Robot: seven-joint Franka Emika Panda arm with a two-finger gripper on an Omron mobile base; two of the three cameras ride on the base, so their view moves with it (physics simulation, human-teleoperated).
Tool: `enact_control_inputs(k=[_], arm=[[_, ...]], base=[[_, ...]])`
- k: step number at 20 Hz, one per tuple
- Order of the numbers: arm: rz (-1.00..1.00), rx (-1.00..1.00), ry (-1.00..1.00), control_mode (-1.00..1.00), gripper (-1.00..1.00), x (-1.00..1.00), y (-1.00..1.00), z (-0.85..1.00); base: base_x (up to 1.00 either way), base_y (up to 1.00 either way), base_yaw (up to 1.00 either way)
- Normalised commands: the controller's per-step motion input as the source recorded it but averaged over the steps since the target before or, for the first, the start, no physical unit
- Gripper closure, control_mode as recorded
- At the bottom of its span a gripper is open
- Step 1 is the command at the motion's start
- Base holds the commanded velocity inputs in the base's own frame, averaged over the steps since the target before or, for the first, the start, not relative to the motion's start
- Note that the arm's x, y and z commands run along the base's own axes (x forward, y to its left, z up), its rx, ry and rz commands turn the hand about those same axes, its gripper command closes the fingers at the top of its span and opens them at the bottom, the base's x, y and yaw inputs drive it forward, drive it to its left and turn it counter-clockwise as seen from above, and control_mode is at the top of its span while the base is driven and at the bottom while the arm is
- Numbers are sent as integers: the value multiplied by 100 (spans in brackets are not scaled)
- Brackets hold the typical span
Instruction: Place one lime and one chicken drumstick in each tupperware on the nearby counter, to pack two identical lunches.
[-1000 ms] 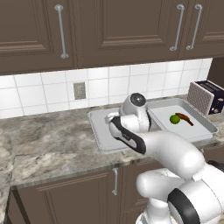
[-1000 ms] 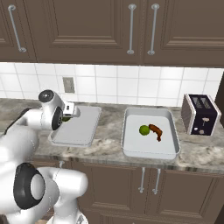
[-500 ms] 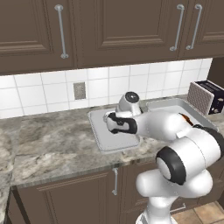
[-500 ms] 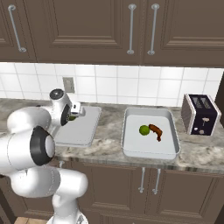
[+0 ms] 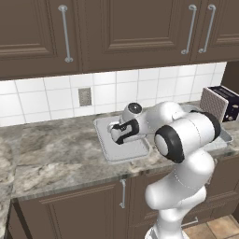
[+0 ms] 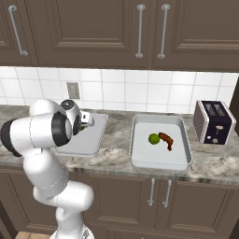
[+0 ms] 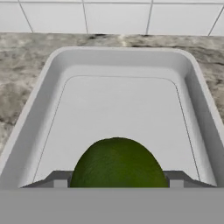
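Observation:
My gripper (image 7: 117,183) is shut on a dark green lime (image 7: 117,162), held low over the left tupperware (image 7: 118,109), a shallow grey tray with nothing else in it. The base views show the gripper (image 5: 116,133) (image 6: 87,120) above that left tupperware (image 5: 133,151) (image 6: 88,142) on the counter (image 5: 46,149) (image 6: 116,159). In the right tupperware (image 6: 161,158) lie a second lime (image 6: 153,138) and a brown chicken drumstick (image 6: 166,140), side by side. From the left base camera, my arm hides most of the right tupperware (image 5: 227,137).
A dark toaster (image 6: 214,122) (image 5: 220,102) stands at the right end of the counter. Behind runs a white tiled wall with a socket (image 5: 84,96). Dark cabinets hang above, and cabinet doors sit below the counter edge.
The arm's elbow has swung up and to the left, now covering the right tupperware in the left base view. The hand has stayed over the left tupperware with the lime.

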Motion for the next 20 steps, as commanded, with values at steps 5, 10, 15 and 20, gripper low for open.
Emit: enact_control_inputs(k=[5, 10, 15, 20], arm=[[0, 0, 1, -100, 100, 48, 16, -39], [0, 0, 1, -100, -100, 35, 5, -6], [0, 0, 0, -100, -100, 1, 17, 34], [0, 0, 0, -100, -100, 0, 10, 49]], base=[[0, 0, 0], [0, 0, 0], [0, 0, 0], [0, 0, 0]])
